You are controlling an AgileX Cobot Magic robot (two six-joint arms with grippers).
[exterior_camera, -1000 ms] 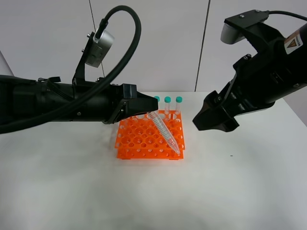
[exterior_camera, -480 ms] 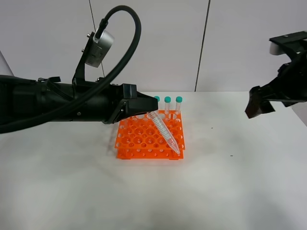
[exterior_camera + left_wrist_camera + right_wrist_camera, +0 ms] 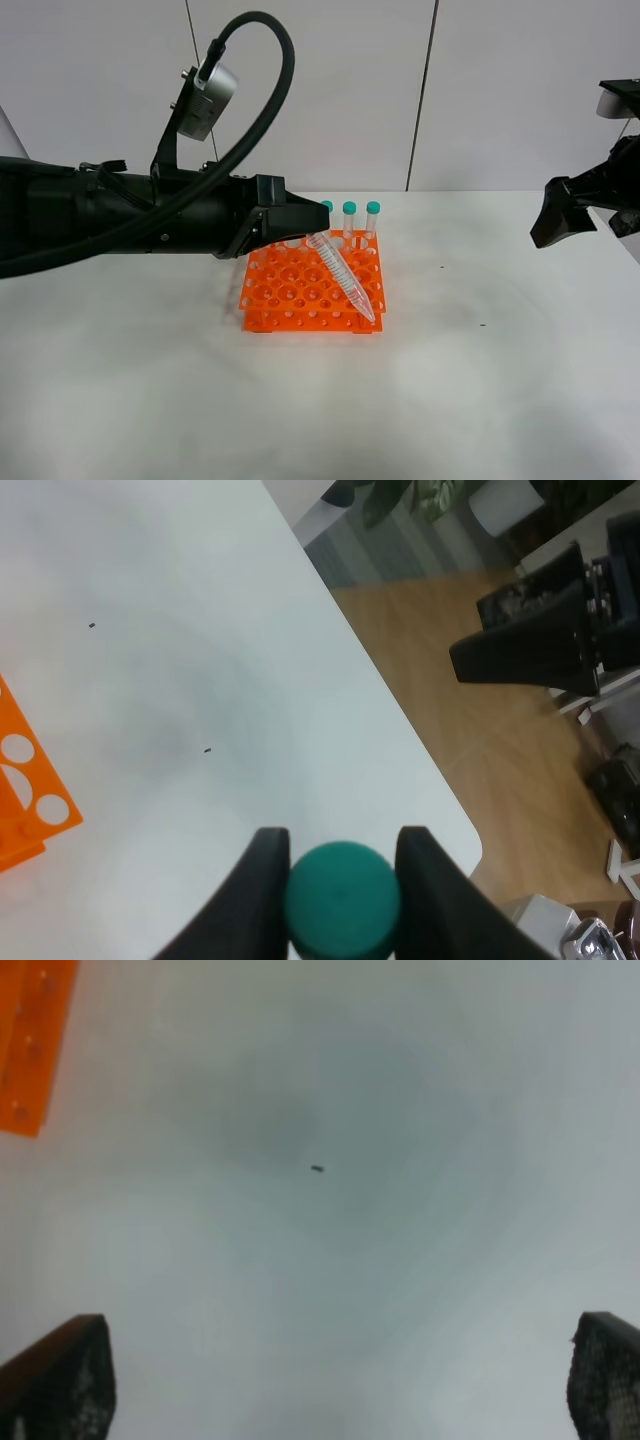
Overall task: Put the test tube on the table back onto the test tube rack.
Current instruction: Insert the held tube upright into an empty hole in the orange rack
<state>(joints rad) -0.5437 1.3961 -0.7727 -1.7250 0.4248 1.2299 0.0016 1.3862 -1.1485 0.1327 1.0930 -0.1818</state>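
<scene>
My left gripper (image 3: 308, 226) is shut on the teal cap (image 3: 341, 898) of a clear test tube (image 3: 343, 275). It holds the tube tilted over the orange test tube rack (image 3: 290, 292), with the pointed tip down near the rack's front right corner. A corner of the rack shows in the left wrist view (image 3: 25, 790) and in the right wrist view (image 3: 30, 1050). My right gripper (image 3: 562, 222) is open and empty, raised at the far right over the white table (image 3: 450, 380). Its fingertips (image 3: 60, 1380) frame bare tabletop.
Three teal-capped tubes (image 3: 349, 222) stand upright in the rack's back row. A small dark speck (image 3: 483, 324) lies on the table right of the rack. The table's right edge, with wooden floor and dark equipment (image 3: 540, 645) beyond it, shows in the left wrist view.
My right arm has pulled away from beside the rack to the far right edge of the view. The left gripper and its tube have not moved.
</scene>
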